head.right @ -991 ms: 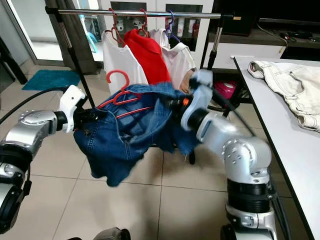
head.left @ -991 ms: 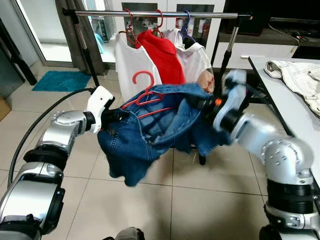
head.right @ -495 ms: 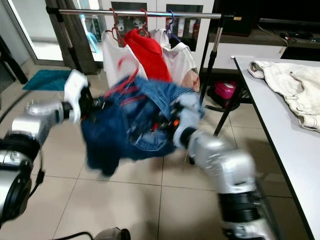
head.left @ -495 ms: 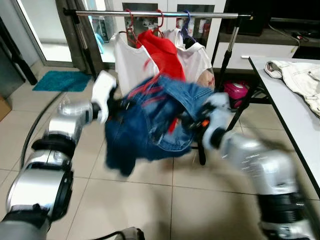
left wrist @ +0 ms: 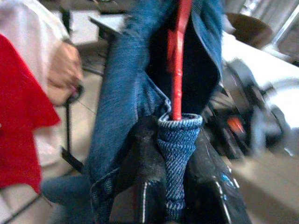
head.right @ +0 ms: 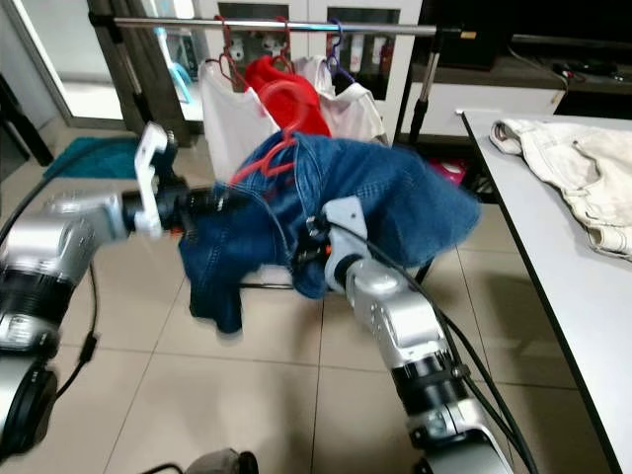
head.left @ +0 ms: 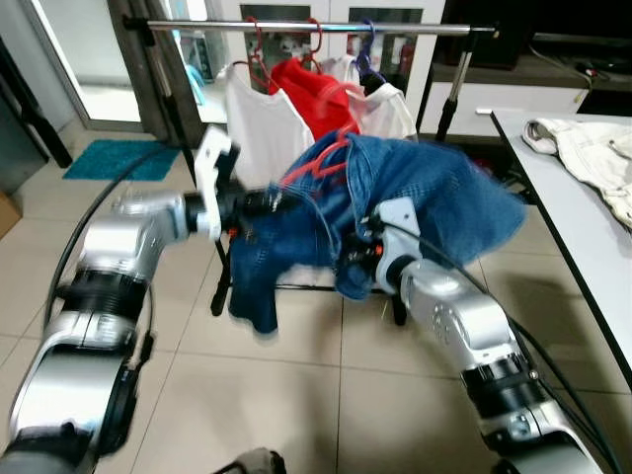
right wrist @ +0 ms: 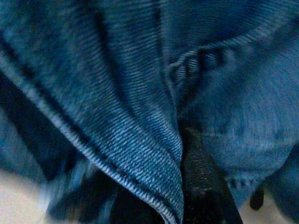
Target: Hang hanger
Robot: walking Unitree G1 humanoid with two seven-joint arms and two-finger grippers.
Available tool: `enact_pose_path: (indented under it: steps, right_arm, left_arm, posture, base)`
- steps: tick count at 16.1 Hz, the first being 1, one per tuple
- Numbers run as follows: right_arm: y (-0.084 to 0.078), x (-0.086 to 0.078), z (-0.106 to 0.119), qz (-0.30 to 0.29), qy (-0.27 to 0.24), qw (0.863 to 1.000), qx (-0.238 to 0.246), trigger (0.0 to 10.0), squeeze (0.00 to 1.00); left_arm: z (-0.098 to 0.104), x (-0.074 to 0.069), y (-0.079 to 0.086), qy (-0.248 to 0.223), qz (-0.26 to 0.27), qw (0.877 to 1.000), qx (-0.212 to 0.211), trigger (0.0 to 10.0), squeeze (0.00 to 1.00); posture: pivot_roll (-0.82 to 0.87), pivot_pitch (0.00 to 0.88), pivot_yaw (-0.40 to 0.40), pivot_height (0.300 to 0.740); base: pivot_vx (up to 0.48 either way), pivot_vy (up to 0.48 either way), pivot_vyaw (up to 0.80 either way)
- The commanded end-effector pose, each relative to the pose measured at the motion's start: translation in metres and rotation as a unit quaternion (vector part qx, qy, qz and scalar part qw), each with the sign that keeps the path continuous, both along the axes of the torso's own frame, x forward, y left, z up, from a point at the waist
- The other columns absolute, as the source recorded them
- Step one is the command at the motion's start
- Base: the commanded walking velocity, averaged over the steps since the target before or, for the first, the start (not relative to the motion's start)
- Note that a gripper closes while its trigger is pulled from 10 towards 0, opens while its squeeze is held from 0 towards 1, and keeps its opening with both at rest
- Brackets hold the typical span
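In the left eye view, the left gripper (head.left: 259, 202), left of centre, is pinching the edge of a denim jacket (head.left: 434, 202) that is draped over a red hanger (head.left: 318, 164). The hanger's hook is rising at centre toward the rail (head.left: 415, 30) along the top of the frame, probably so it can be lifted onto the bar. The right gripper (head.left: 354, 265), just below centre, is buried in the denim, pinching the garment's edge between its fingers.

In the right eye view, the rail is already carrying a white shirt (head.right: 229, 114) and a red shirt (head.right: 286, 99) at upper centre, each on its own hanger. A pale garment (head.right: 573, 173) is lying on the table (head.right: 553, 286) at the right edge.

In the left wrist view, the black fingers (left wrist: 145, 186) at the bottom are clamping a folded denim hem, with the red hanger's bar running up from it at centre.

In the right wrist view, blue denim is covering the frame, with one dark finger at lower centre pressing into a fold; this claw is closed on the garment's edge.
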State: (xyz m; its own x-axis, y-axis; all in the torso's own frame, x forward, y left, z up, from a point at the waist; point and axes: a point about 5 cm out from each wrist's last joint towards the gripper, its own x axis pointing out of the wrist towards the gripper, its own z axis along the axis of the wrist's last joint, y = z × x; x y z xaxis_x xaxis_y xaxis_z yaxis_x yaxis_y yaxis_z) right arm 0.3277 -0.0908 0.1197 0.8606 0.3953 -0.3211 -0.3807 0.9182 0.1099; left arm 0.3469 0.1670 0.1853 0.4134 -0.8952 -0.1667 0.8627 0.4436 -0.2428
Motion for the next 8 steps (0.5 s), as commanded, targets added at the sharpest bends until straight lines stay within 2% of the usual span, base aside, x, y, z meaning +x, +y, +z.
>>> enact_pose_path:
  steps: [1,2,3,5,7,8]
  right_arm:
    - [-0.003,0.004,0.003,-0.013,-0.011,1.0,0.006,10.0,0.0]
    - [-0.008,0.006,0.01,-0.023,-0.029,0.999,0.028,10.0,0.16]
    - [-0.011,0.007,0.012,-0.026,-0.036,0.998,0.033,10.0,1.0]
    - [-0.016,0.005,0.015,-0.004,-0.055,0.998,0.012,10.0,1.0]
    - [-0.018,-0.005,0.017,0.058,-0.07,0.996,-0.006,10.0,1.0]
    - [-0.028,-0.015,0.021,0.097,-0.079,0.992,-0.01,10.0,1.0]
  left_arm:
    - [0.015,-0.003,-0.006,-0.021,-0.024,0.999,-0.018,0.0,0.0]
    - [0.014,-0.004,-0.005,-0.015,-0.022,0.999,-0.024,0.0,0.0]
    - [0.015,-0.005,-0.004,-0.014,-0.021,0.999,-0.025,0.0,0.0]
    - [0.019,-0.003,0.004,-0.031,-0.003,0.999,-0.023,0.0,0.0]
    - [0.025,-0.001,0.016,-0.066,0.02,0.998,-0.006,0.0,0.0]
    - [0.018,-0.001,0.028,-0.079,0.028,0.994,0.066,0.0,0.0]
  posture:
    - [-0.1,0.0,0.076,0.74]
    - [-0.1,0.0,0.074,0.74]
    - [-0.1,0.0,0.073,0.74]
    - [-0.1,0.0,0.07,0.74]
    - [-0.1,0.0,0.068,0.74]
    - [-0.1,0.0,0.068,0.74]
  base:
    - [0.0,0.0,0.0]
    - [0.0,0.0,0.0]
    - [0.0,0.0,0.0]
    - [0.0,0.0,0.0]
    - [0.0,0.0,0.0]
    - [0.0,0.0,0.0]
